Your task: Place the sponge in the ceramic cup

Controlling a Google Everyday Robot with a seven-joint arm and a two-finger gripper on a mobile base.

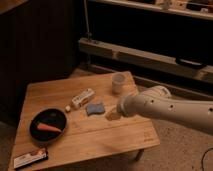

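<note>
The blue sponge (94, 108) lies flat near the middle of the wooden table (85, 135). The pale ceramic cup (118, 83) stands upright near the table's far right edge, beyond the sponge. My white arm reaches in from the right, and my gripper (112, 115) hovers just right of the sponge, a little nearer the camera. The arm's bulk hides much of the gripper.
A white-and-tan tube-like package (81, 99) lies just left of and behind the sponge. A black round pan (48, 126) holding a carrot (49, 127) sits front left. A flat snack packet (30, 158) rests at the front-left corner. Dark shelving stands behind the table.
</note>
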